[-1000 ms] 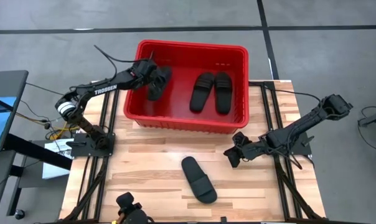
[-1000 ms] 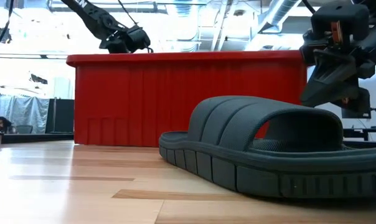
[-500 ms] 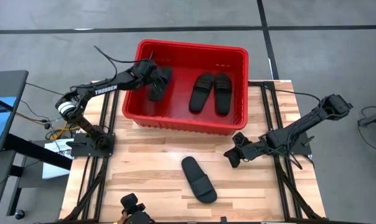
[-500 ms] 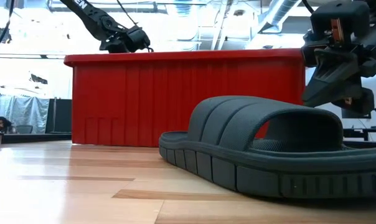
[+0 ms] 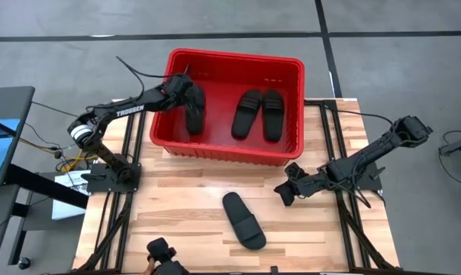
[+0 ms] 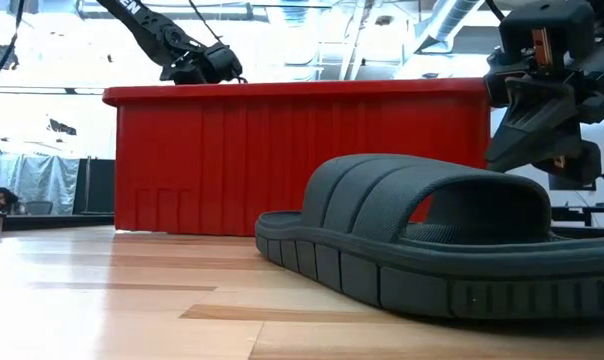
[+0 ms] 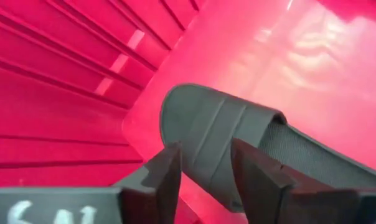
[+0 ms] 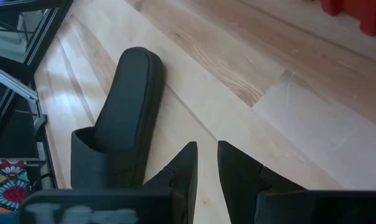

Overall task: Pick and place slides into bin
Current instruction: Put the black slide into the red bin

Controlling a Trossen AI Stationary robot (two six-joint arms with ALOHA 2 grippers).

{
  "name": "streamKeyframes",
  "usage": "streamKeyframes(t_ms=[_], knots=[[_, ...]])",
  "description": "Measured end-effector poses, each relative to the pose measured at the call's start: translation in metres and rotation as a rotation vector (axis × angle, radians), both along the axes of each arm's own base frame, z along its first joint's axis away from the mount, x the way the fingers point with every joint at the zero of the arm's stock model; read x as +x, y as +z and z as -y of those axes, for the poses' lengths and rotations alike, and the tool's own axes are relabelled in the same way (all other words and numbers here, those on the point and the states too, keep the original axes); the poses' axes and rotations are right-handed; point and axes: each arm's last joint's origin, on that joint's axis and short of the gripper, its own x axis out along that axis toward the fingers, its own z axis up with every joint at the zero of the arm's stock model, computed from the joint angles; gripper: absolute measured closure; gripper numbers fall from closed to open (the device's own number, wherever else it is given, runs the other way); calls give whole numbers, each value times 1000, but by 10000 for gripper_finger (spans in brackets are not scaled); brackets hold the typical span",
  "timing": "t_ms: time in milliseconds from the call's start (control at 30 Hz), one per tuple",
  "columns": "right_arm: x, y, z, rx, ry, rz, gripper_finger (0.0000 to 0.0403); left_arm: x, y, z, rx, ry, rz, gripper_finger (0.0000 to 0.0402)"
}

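The red bin (image 5: pixel 234 55) stands at the table's far edge. Two black slides (image 5: pixel 248 113) (image 5: pixel 272 114) lie side by side on its floor at the right. A third slide (image 5: pixel 194 113) lies on the floor by the bin's left wall, strap up. My left gripper (image 5: pixel 186 93) hangs open just above this slide's far end, its fingers (image 7: pixel 169 177) on either side of the strap (image 7: pixel 219 127). Another slide (image 5: pixel 243 220) rests sole-down on the bare wood in front of the bin. My right gripper (image 5: pixel 284 191) waits to its right, open by a narrow gap (image 8: pixel 206 149), with nothing between its fingers.
A small black device (image 5: pixel 160 256) sits at the table's near edge, left of centre. Bare wood (image 5: pixel 177 198) stretches between the bin and the loose slide. The bin's tall front wall (image 6: pixel 302 150) rises behind that slide.
My left gripper has opened inside the bin and let go of the slide it held. That slide, tilted in the hold before, has dropped and now lies flat on the bin floor along the left wall.
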Motion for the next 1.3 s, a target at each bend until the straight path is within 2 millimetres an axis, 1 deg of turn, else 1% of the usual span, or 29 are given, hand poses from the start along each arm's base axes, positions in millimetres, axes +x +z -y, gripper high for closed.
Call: streamKeyframes(t_ms=[100, 167, 233, 333, 467, 533, 633, 767, 900, 1000, 1167, 1300], knots=[[0, 0, 0, 1, 2, 4, 347, 1, 13, 1, 26, -8, 54, 267], [1, 1, -1, 3, 10, 15, 347, 2, 29, 1, 54, -15, 102, 268], [2, 2, -1, 0, 33, 24, 347, 2, 48, 5, 82, -39, 154, 268], [3, 4, -3, -15, 102, 41, 347, 0, 85, 15, 148, -79, 251, 269], [5, 9, -10, -75, 252, 112, 347, -14, 138, 40, 218, -135, 449, 269], [5, 12, -14, -117, 317, 153, 347, -26, 157, 53, 207, -145, 566, 269], [5, 15, -20, -180, 395, 197, 347, -46, 178, 73, 156, -138, 750, 269], [2, 16, -26, -236, 475, 230, 347, -70, 195, 98, 63, -158, 909, 269], [0, 17, -32, -233, 503, 242, 347, -83, 203, 123, -26, -272, 958, 269], [-3, 17, -37, -230, 528, 247, 347, -85, 202, 140, -108, -365, 937, 269], [-9, 17, -47, -183, 551, 245, 347, -78, 196, 164, -224, -477, 887, 269], [-9, 12, -63, -160, 589, 217, 347, -72, 194, 179, -294, -513, 881, 269]])
